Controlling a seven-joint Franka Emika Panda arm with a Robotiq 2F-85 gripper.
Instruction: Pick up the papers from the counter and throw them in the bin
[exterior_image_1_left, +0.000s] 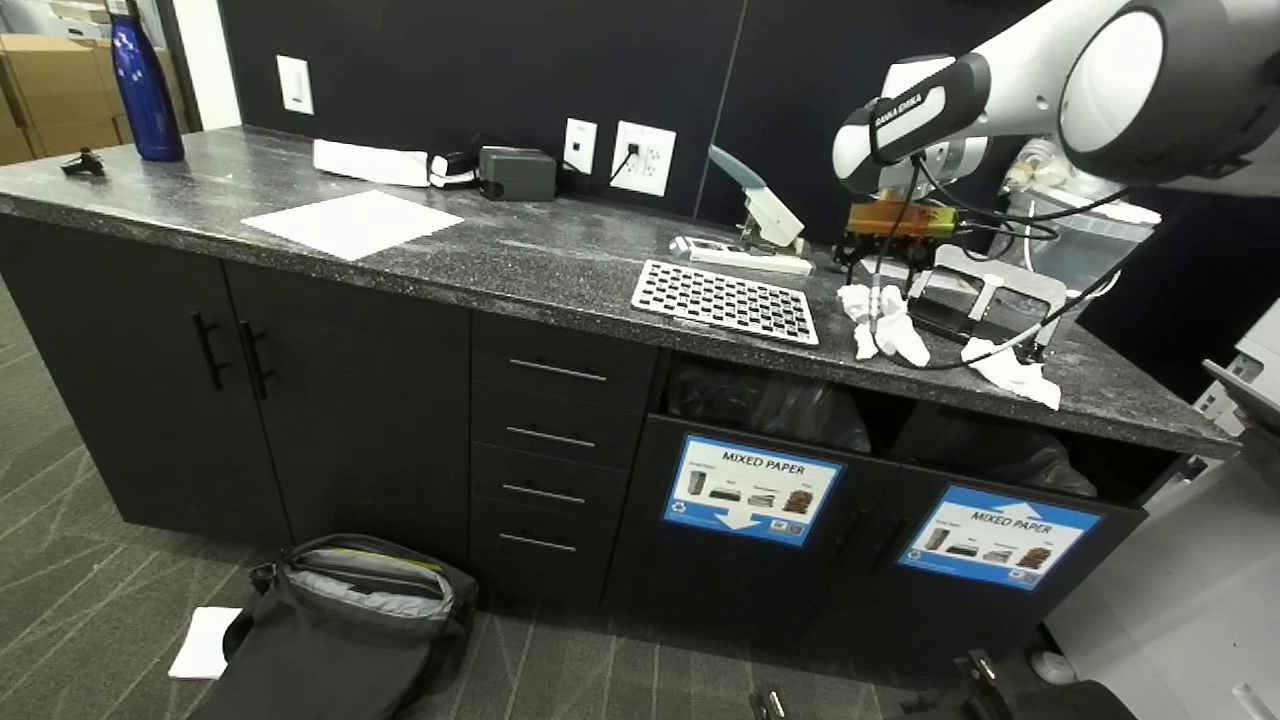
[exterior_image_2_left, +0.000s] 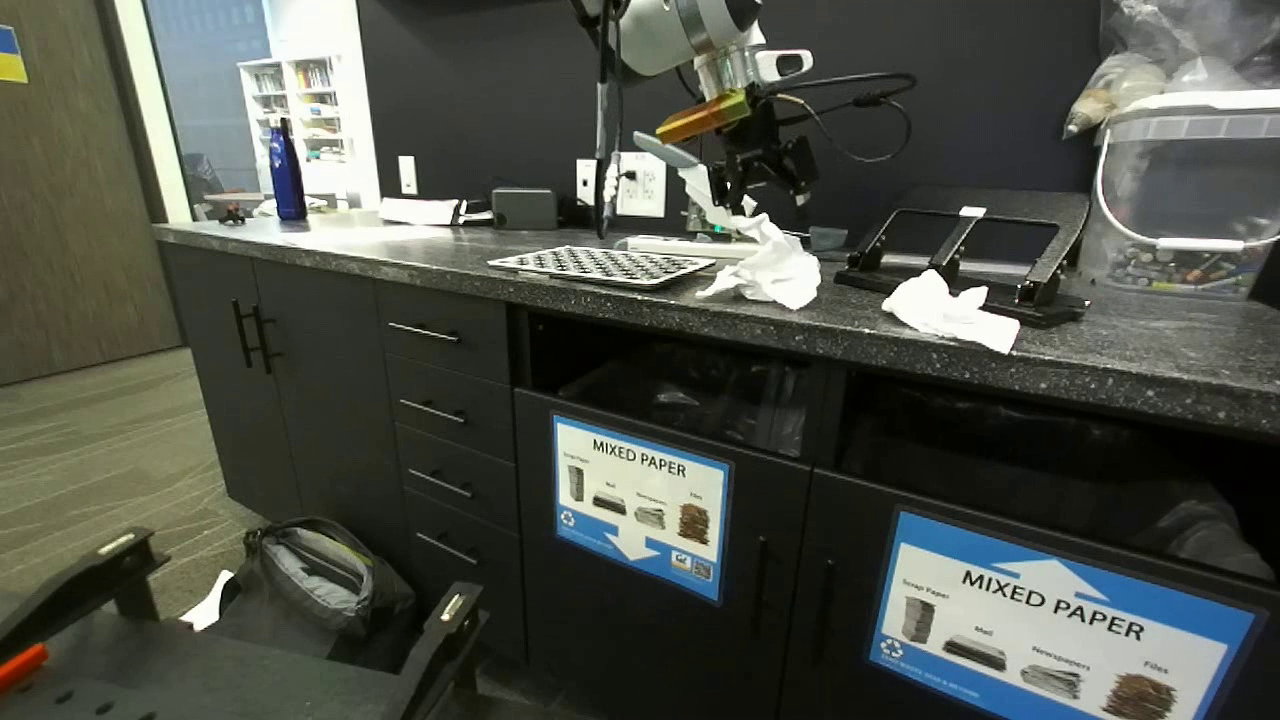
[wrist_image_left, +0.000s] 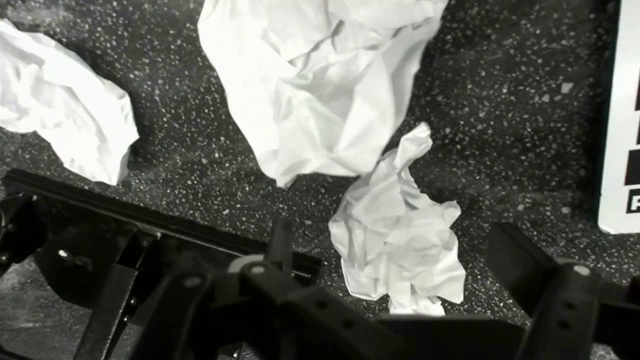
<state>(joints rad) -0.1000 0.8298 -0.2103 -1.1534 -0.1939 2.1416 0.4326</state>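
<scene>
Gripper (wrist_image_left: 392, 245): yours stood released, its fingers (wrist_image_left: 517, 260) wide apart at the bottom of the wrist view, either side of the lower wad (wrist_image_left: 397, 240); in an exterior view it hung above the counter (exterior_image_2_left: 1150, 335).
Lower wad: right of centre in your wrist view, its edge meeting the upper wad (wrist_image_left: 325, 100).
Upper wad: top centre of the wrist view; in an exterior view you could not part these two papers, which made a single white shape (exterior_image_2_left: 770, 265) right of centre.
Left wad (wrist_image_left: 65, 100): left edge of the wrist view; in both exterior views it lay right of centre, in front of the black metal frame (exterior_image_2_left: 957, 247).
Counter: bore all three wads.
Bins (exterior_image_1_left: 765, 400): shown to you by the exterior views alone, plastic-lined, beneath the counter's front edge, with MIXED PAPER signs (exterior_image_1_left: 752, 488) below.
Checkered mat (exterior_image_1_left: 728, 300): whole in both exterior views; just a corner at the wrist view's right edge.
</scene>
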